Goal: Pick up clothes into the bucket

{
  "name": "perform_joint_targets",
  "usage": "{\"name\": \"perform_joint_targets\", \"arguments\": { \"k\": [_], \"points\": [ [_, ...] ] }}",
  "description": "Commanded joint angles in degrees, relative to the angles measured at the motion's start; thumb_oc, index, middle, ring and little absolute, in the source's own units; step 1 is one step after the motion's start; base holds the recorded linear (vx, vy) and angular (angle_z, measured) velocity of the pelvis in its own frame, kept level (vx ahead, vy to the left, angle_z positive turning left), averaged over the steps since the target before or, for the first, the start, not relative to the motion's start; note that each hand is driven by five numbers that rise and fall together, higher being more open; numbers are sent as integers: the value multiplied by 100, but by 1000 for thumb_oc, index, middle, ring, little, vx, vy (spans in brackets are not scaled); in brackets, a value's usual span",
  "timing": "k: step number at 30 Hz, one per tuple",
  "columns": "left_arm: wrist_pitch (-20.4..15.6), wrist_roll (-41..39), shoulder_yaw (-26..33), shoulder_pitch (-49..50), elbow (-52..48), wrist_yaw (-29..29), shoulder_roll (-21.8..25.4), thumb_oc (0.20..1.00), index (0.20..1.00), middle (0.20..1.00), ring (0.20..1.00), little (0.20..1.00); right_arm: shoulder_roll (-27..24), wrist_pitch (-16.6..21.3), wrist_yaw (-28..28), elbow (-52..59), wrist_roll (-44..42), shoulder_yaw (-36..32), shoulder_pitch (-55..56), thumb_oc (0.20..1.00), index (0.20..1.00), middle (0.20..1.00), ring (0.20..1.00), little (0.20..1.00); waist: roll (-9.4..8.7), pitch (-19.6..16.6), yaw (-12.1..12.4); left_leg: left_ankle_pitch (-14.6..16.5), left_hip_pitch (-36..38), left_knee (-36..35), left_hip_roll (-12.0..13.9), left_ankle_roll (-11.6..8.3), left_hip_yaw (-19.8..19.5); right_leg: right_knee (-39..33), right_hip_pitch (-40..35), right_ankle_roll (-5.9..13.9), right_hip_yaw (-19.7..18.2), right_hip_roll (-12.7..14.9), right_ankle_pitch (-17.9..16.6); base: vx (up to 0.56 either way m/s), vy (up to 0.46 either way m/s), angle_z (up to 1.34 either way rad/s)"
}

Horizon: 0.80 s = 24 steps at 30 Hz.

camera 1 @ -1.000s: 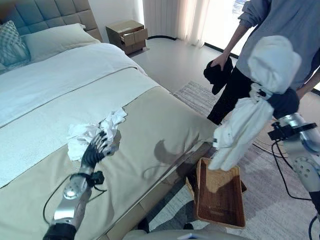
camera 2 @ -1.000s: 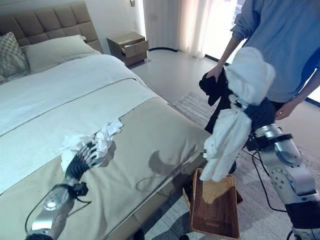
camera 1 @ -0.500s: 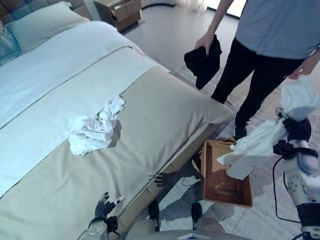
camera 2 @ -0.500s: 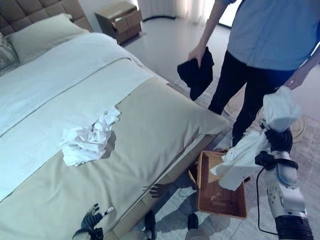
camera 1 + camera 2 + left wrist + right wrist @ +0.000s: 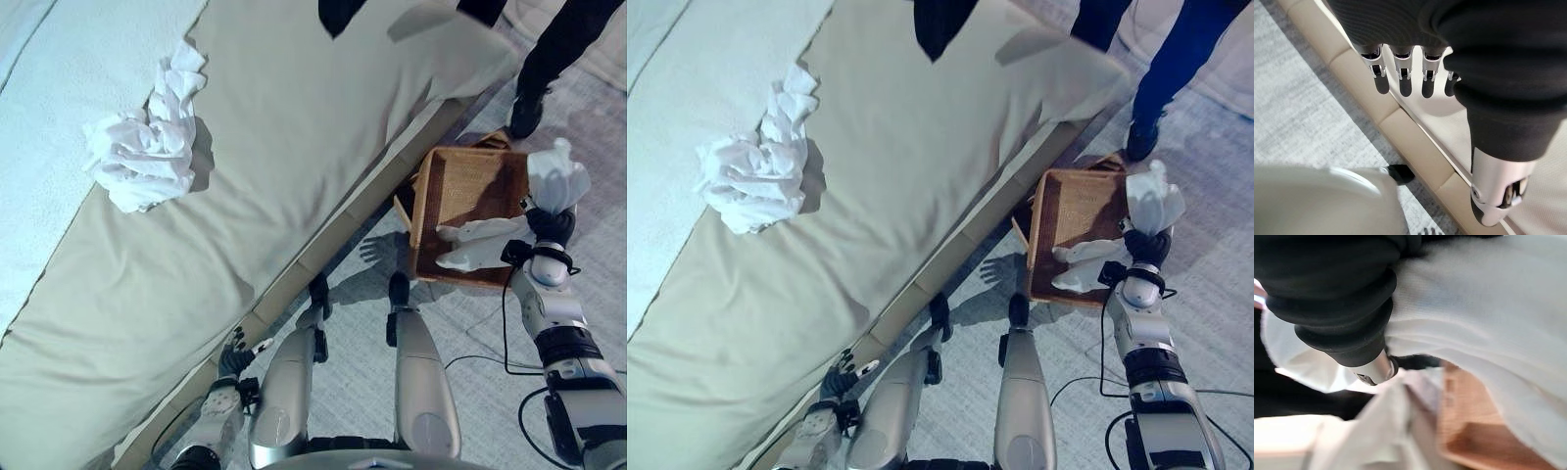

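Camera pitched steeply down since half a second ago; whole picture shifted, so apparent travel of bed and basket not counted as their motion.

Large bed with beige cover [image 5: 294, 127] across the left and far side; grey patterned rug [image 5: 1215, 304] on the floor to the right. Rectangular brown wicker basket [image 5: 460, 176] on the rug beside the bed's near right edge. Dark trouser legs of a person [image 5: 1176, 59] beyond the basket, a black garment [image 5: 939, 22] hanging over the far bed edge.

White garment [image 5: 556, 176] now lowered: bunched above the right hand [image 5: 551, 227], trailing end draped onto the basket's near rim and partly inside. Earlier hung clear above the basket. Right hand clenched round the cloth, not yet let go; release judged the next step.

Second crumpled white garment [image 5: 145, 147] on the bed, far left, same spot, not yet picked up.

Left hand [image 5: 233, 358] low at the near bed edge, fingers [image 5: 1400, 73] straight, holding nothing.
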State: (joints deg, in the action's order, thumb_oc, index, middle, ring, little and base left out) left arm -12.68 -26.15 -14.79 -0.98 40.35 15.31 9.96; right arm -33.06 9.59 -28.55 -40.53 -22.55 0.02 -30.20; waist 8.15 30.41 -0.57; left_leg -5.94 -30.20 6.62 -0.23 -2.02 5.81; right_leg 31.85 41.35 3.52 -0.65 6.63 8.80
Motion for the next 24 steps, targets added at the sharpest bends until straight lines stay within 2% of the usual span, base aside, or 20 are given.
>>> {"name": "perform_joint_targets", "arguments": {
  "k": [1, 7, 8, 9, 10, 11, 12, 13, 14, 15, 16, 24],
  "points": [
    [-230, -226, -164, 37, -85, 343, -50, 1000, 1000, 1000, 1000, 1000, -706, 146, -472, -198, 312, 210, -430, 200, 200, 200, 200, 200, 162, -61, -23, 694, -180, 810, -95, 54, -176, -669, 125, 67, -38, -60, -531, 0, 0, 0],
    [-307, -247, -314, -31, -89, 489, -93, 1000, 1000, 1000, 1000, 1000, -940, 129, -766, -561, 596, 448, -893, 200, 200, 200, 200, 200, 306, -61, 39, 550, -698, 717, -108, 8, -179, -516, 788, 89, -19, -8, -560, 23, -7, -1],
    [-338, -273, -379, -12, -40, 546, -114, 1000, 1000, 1000, 1000, 1000, -1044, 112, -823, -785, 648, 596, -1054, 200, 200, 200, 200, 200, 348, -61, 80, 685, -695, 693, -137, -24, -228, -402, 848, 132, -41, 6, -356, 112, -1, 0],
    [-354, -290, -407, -36, -29, 554, -122, 1000, 1000, 1000, 1000, 1000, -1095, 96, -828, -868, 667, 678, -1155, 282, 282, 282, 282, 282, 368, -61, 80, 667, -757, 673, -137, -31, -221, -373, 944, 138, -63, 13, -367, 105, -5, 1],
    [-351, -276, -455, -48, 0, 567, -123, 1000, 1000, 1000, 1000, 1000, -1136, 50, -846, -1040, 699, 739, -1223, 708, 708, 708, 708, 708, 379, -61, 95, 646, -792, 646, -149, -37, -226, -349, 1009, 140, -58, 16, -373, -65, -12, 3],
    [-355, -276, -435, -91, -8, 569, -131, 1000, 1000, 1000, 1000, 1000, -1149, 59, -843, -1047, 696, 743, -1279, 947, 947, 947, 947, 947, 384, -61, 91, 483, -942, 630, -139, -15, -185, -418, 1138, 106, -28, 17, -573, 14, -12, 7],
    [-342, -259, -508, -109, 75, 605, -151, 1000, 1000, 1000, 1000, 1000, -1162, -45, -866, -1301, 804, 926, -1411, 1000, 1000, 1000, 1000, 1000, 397, -61, 106, 594, -836, 544, -148, -47, -230, -362, 1094, 147, -50, 30, -380, -62, -17, 10],
    [-349, -230, -530, -204, 101, 631, -149, 1000, 1000, 1000, 1000, 1000, -1168, -102, -930, -1399, 876, 979, -1512, 1000, 1000, 1000, 1000, 1000, 402, -61, 114, 415, -980, 487, -144, -30, -198, -446, 1220, 115, -2, 31, -584, 16, -10, 10],
    [-350, -230, -527, -206, 103, 631, -152, 1000, 1000, 1000, 1000, 1000, -1169, -100, -929, -1404, 875, 985, -1520, 1000, 1000, 1000, 1000, 1000, 404, -61, 110, 413, -981, 484, -144, -30, -199, -447, 1221, 115, 0, 32, -584, 13, -18, 12],
    [-369, -209, -616, -224, 82, 673, -152, 1000, 1000, 1000, 1000, 1000, -1111, -139, -945, -1512, 924, 1066, -1506, 1000, 1000, 1000, 1000, 1000, 398, -61, 109, 532, -824, 414, -163, -69, -260, -362, 1108, 155, 17, 39, -372, 10, -13, 10],
    [-372, -209, -596, -269, 71, 676, -153, 1000, 1000, 1000, 1000, 1000, -1120, -136, -947, -1503, 925, 1058, -1550, 1000, 1000, 1000, 1000, 1000, 404, -61, 111, 370, -977, 400, -151, -48, -225, -437, 1234, 119, 55, 37, -576, 10, -26, 12],
    [-374, 155, -793, -639, -114, 745, -12, 1000, 1000, 1000, 1000, 1000, -710, 1, -944, -1459, 947, 1007, -1033, 1000, 1000, 1000, 1000, 1000, 237, -61, 60, 307, -758, 244, -171, -85, -438, -617, 907, 139, 284, 77, -596, -17, -43, 13]
  ]
}}
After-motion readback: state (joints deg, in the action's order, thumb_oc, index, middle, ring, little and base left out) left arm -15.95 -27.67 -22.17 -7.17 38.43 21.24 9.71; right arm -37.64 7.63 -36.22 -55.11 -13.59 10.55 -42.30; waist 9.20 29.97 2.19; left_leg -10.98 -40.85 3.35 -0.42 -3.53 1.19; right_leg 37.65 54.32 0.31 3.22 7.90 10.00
